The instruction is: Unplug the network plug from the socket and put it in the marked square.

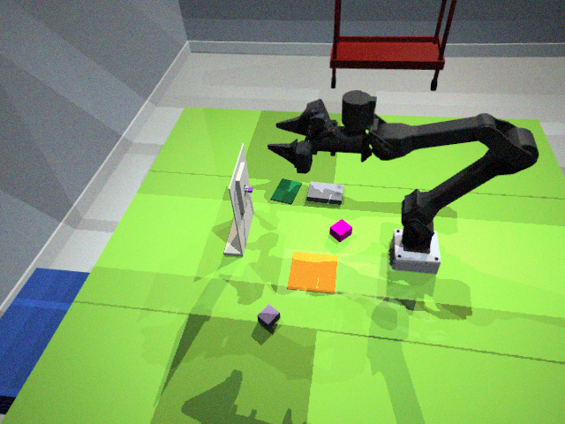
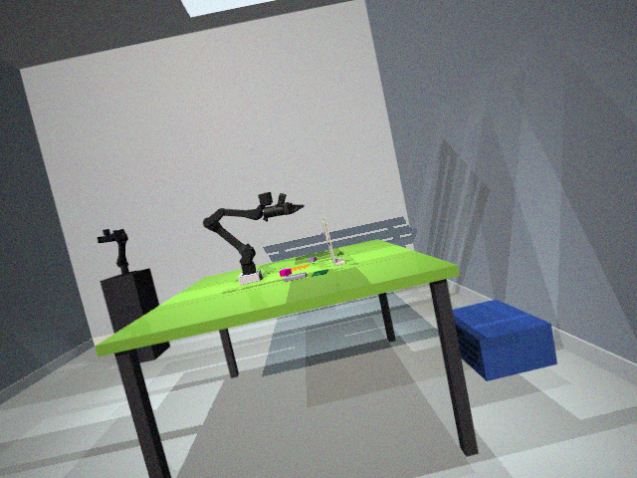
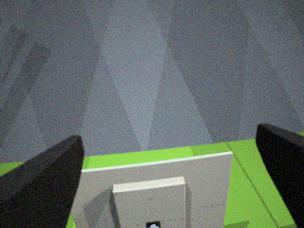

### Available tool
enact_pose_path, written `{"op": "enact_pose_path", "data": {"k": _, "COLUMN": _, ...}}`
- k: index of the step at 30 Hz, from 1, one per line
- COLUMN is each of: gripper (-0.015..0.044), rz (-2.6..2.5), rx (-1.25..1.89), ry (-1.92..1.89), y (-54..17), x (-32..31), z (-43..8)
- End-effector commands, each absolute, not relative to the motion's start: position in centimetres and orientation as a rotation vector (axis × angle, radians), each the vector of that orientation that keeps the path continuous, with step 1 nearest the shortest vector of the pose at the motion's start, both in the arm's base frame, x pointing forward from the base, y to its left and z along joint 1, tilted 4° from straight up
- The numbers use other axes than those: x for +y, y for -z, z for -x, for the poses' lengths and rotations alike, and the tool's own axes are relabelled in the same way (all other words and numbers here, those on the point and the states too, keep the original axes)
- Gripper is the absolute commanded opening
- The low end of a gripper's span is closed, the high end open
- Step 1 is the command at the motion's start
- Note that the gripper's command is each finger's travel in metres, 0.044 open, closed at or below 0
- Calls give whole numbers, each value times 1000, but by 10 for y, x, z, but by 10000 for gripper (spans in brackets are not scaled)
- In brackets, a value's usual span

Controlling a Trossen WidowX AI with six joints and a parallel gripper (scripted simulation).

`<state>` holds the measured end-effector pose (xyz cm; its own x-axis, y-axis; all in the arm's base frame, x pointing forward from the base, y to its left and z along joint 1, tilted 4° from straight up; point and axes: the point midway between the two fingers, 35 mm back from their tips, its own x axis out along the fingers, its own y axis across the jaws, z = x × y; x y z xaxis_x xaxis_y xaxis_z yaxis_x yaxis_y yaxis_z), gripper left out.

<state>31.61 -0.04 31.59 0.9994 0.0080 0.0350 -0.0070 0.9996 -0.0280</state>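
Note:
A small purple plug (image 1: 248,189) (image 2: 322,234) sits in the socket on the white upright panel (image 1: 249,219) (image 2: 328,241) (image 3: 209,190). In the wrist view the dark socket opening (image 3: 153,224) is cut off by the bottom edge, and the tab cannot be made out. My gripper (image 1: 273,135) (image 2: 302,206) (image 3: 170,139) is open and empty. It hangs in the air in front of the panel, higher than the plug, pointing towards the panel. An orange square (image 1: 312,274) and a dark green patch (image 1: 286,191) lie flat on the table; which one is the marked square is not clear.
A grey block (image 1: 325,193) lies beside the green patch. A magenta block (image 1: 341,230) (image 2: 285,272) is between the arm's base and the panel. A mauve faceted block (image 1: 268,315) (image 2: 312,259) lies beyond the orange square, away from the grey block.

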Motion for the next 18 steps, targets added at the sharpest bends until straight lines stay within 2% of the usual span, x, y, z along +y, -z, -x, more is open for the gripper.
{"op": "enact_pose_path", "data": {"k": 1, "gripper": 374, "rz": 22, "rx": -35, "ry": -9, "y": -315, "x": 0, "z": -317}}
{"op": "enact_pose_path", "data": {"k": 9, "gripper": 164, "rz": -227, "rx": -31, "ry": -70, "y": -284, "x": -5, "z": -331}}
{"op": "enact_pose_path", "data": {"k": 18, "gripper": 156, "rz": -535, "rx": -6, "ry": -143, "y": -246, "x": -11, "z": -337}}
